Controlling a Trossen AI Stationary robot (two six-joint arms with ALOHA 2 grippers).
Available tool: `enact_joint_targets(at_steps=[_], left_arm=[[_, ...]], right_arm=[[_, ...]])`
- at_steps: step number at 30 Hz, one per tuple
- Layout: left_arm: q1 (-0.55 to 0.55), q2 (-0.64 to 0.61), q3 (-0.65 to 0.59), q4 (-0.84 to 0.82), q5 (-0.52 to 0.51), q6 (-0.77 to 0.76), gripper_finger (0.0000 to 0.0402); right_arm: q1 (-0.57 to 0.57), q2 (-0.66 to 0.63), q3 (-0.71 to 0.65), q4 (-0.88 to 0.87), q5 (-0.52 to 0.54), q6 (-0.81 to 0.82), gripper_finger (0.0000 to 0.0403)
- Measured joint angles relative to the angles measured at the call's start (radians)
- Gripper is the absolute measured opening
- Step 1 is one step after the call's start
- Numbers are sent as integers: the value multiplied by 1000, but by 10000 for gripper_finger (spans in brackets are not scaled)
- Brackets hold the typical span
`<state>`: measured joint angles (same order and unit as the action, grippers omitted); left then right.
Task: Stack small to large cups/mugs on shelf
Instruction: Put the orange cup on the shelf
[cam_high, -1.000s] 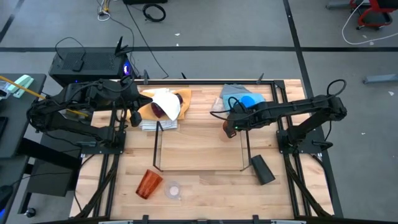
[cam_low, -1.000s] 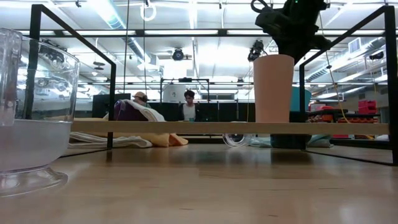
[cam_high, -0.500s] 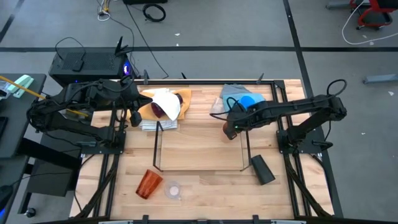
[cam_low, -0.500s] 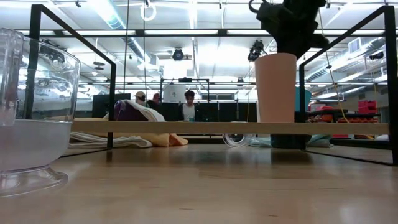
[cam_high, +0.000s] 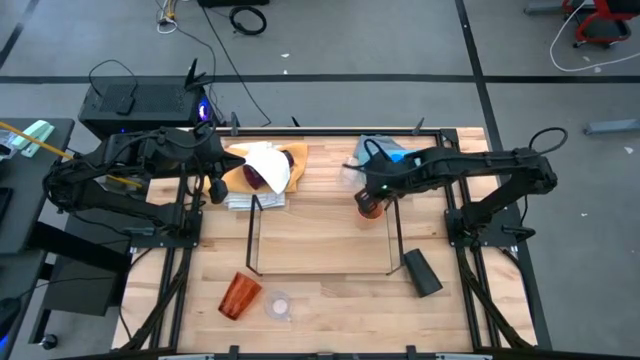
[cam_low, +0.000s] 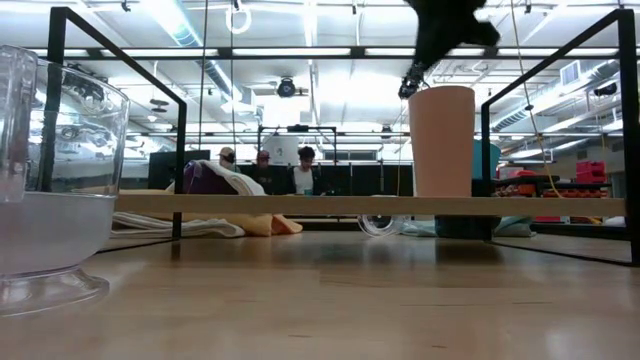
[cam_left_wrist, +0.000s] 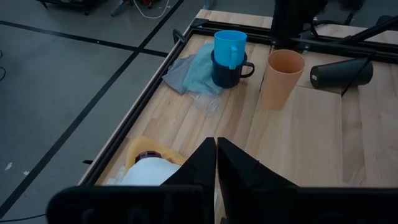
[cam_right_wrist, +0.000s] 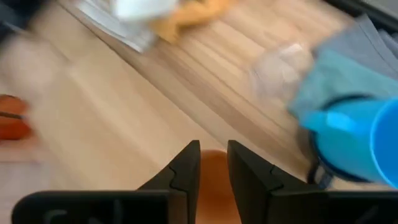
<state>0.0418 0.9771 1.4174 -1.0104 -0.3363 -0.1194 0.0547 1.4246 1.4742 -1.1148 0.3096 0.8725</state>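
**Orange cup upright on the shelf, right gripper above it**

High view: the wire shelf (cam_high: 320, 235) sits mid-table. At its far right corner stands the small orange cup (cam_high: 370, 205), with the right gripper (cam_high: 372, 188) directly over it. Just behind are the light-blue mug (cam_high: 405, 160) and a blue cloth (cam_high: 372, 150). The left gripper (cam_high: 215, 185) waits at the table's left edge, beside a white cloth (cam_high: 262, 160) draped over the purple tumbler (cam_high: 258, 176). Near the front edge lie the amber tumbler (cam_high: 239, 296) on its side and a clear cup (cam_high: 279, 306); the black cup (cam_high: 421, 272) lies outside the shelf's right front corner.

Low view: the orange cup stands upright on the shelf base, the dark gripper blurred just above its rim and not touching it. The clear cup looms at the near left, blocking that side. People show far behind.

Left wrist view: the left fingers (cam_left_wrist: 214, 165) are pressed together, holding nothing. The light-blue mug sits nested in the navy mug (cam_left_wrist: 229, 68), beside the orange cup.

Right wrist view: the right fingers (cam_right_wrist: 186, 163) stand slightly parted with the orange cup's rim below them, nothing gripped.
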Motion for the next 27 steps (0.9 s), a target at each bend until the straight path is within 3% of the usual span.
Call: enact_joint_targets(at_steps=[5, 10, 20, 27], left_arm=[[1, 0, 0, -55, 0, -48, 28], [1, 0, 0, -122, -10, -185, 41], [1, 29, 0, -208, -6, -511, 58], [1, 113, -1, -292, -37, -542, 57]], right_arm=[[78, 0, 125, 53, 9, -42, 86], [199, 0, 204, 60, 111, -65, 84], [336, 0, 220, 65, 286, -88, 84], [356, 0, 220, 67, 311, -116, 84]])
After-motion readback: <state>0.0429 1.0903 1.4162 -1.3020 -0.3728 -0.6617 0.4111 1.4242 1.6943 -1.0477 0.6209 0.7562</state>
